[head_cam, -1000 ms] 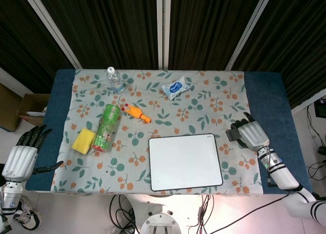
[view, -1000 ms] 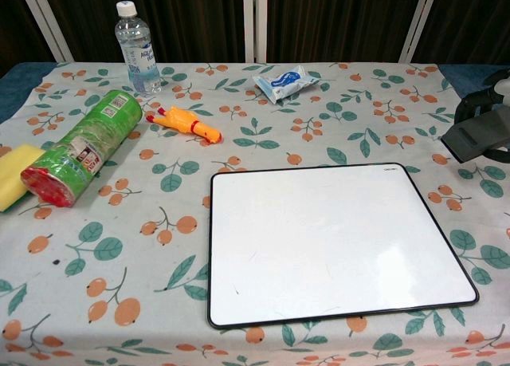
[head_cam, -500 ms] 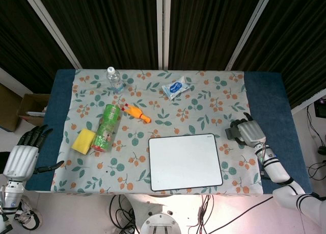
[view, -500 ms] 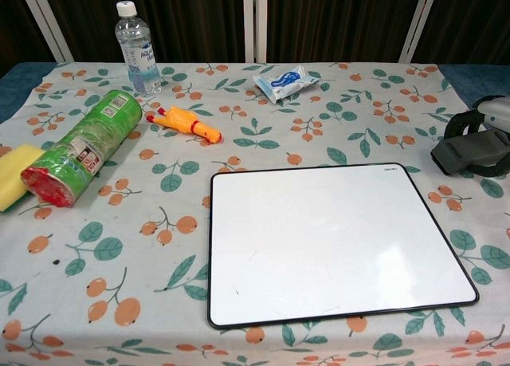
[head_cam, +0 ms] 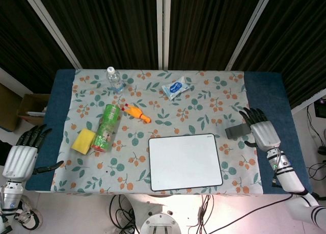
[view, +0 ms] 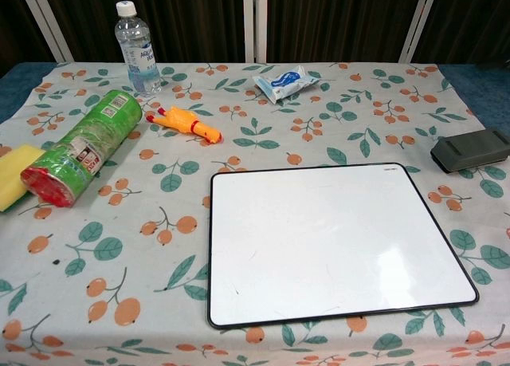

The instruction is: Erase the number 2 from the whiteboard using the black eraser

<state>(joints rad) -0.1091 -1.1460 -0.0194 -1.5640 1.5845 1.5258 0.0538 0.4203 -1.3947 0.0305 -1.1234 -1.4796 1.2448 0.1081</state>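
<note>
Now the right hand [head_cam: 262,131] is letting go: its fingers are spreading wide, holding nothing. The black eraser [view: 470,150] is lying on the tablecloth [view: 319,127], just beside the whiteboard [view: 335,242], whose surface is showing blank. The left hand [head_cam: 23,155] is hanging open off the table.

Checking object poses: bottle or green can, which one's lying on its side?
The green can, lying on the cloth beside the yellow sponge. The water bottle stands upright near the table's far edge.

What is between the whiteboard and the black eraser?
Nothing but flowery tablecloth. In the chest view, the whiteboard and the black eraser lie apart, with only bare cloth between them.
</note>
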